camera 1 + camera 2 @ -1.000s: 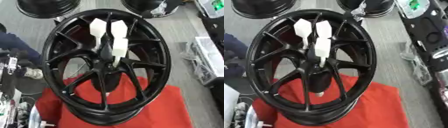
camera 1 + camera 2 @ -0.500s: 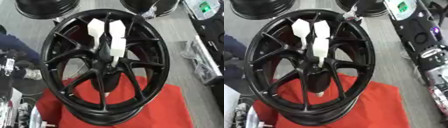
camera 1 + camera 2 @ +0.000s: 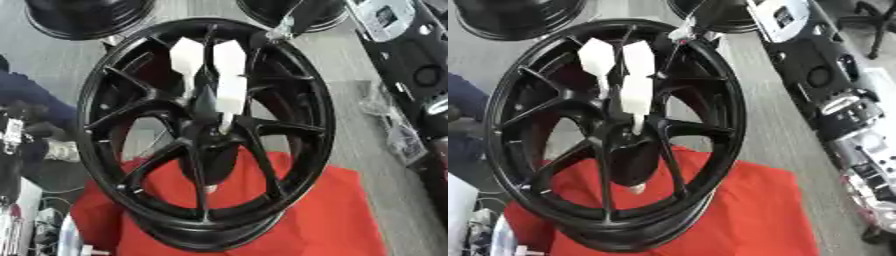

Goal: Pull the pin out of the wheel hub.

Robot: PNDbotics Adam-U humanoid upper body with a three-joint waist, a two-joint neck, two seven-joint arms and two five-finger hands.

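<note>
The wheel hub [image 3: 302, 125] is lying flat over a red cloth [image 3: 328, 215], with its spoked face turned up towards the camera. The pin [image 3: 231, 85] is sitting at the centre of the spokes. It is showing as one of three separate white pieces, with a thick six-sided head above that narrows to a thin stem where it enters the middle of the hub.

A black and silver limb is coming in from the upper right corner, and what is probably the right hand [image 3: 282, 31] is meeting the top of the rim. Whether its fingers are clenched or released I cannot tell. The pin is lying below those fingers and a little to their left, apart from them. The left hand is showing at the left edge.

The pin is looking light and stiff, probably plastic, and its thin stem may be snapping easily if bent. The thick six-sided head is offering the best hold, pinched across its faces and drawn straight out. The hub is looking heavy and is lying flat, so it is unlikely to roll.
</note>
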